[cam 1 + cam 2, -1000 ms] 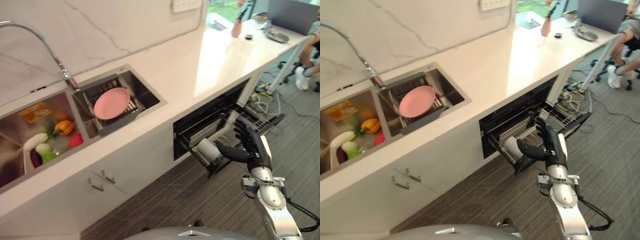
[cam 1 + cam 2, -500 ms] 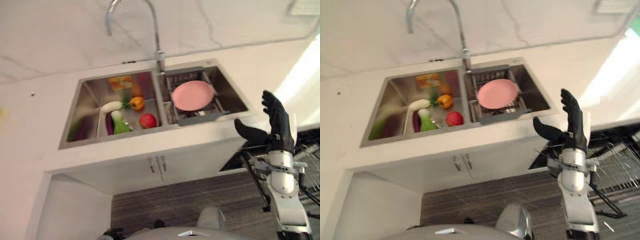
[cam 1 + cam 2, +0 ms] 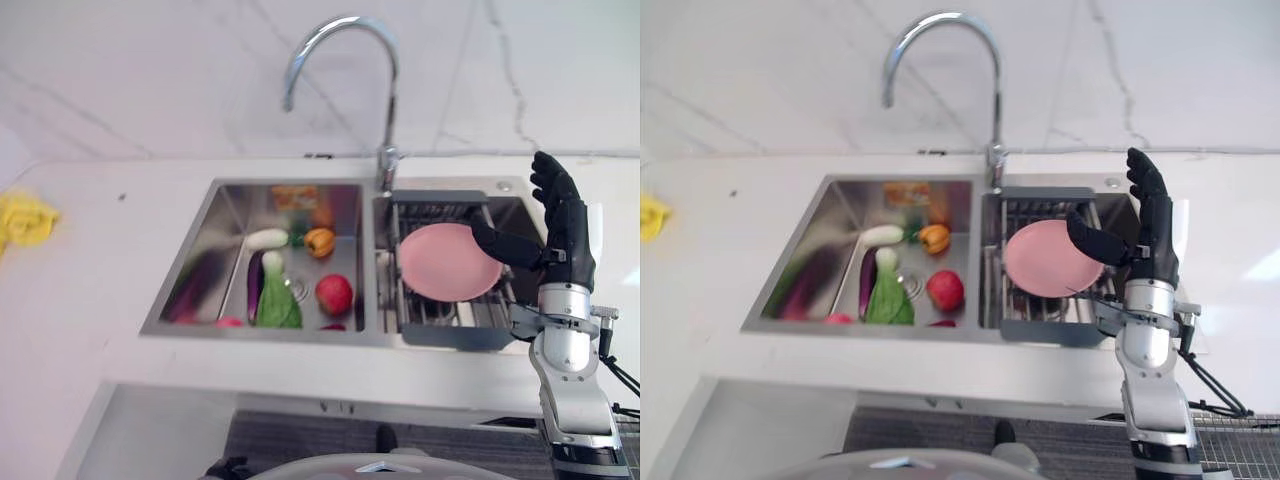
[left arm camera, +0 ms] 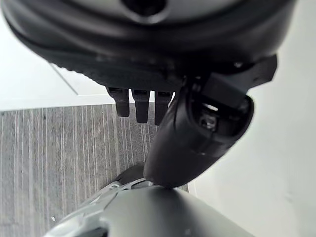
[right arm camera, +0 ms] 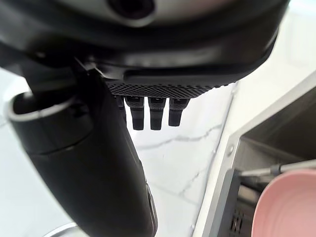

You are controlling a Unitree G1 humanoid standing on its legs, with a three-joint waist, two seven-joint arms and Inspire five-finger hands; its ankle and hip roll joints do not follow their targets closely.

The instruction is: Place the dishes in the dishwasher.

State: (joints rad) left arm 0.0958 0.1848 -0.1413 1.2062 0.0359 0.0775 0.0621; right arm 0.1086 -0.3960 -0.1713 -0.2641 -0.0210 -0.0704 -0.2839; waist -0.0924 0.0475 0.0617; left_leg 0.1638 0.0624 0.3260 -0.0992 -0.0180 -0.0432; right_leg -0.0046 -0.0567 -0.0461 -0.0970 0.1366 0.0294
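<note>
While empty, right hand [image 3: 560, 225] (fingers spread) hovers beside pink plate [image 3: 448, 261].

The right hand [image 3: 562, 225], fingers straight, hovers beside the pink plate [image 3: 449, 261] in the sink rack [image 3: 447, 330].

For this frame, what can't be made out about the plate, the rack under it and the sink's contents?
- Pink plate: its right edge is covered by the right hand in the eye views, so contact cannot be told.
- Dish rack: the part under the plate is hidden.
- Right wrist view: the plate is cut off at the picture's edge.
- Left sink basin: the dark reflections on its left wall are blurred.
</note>
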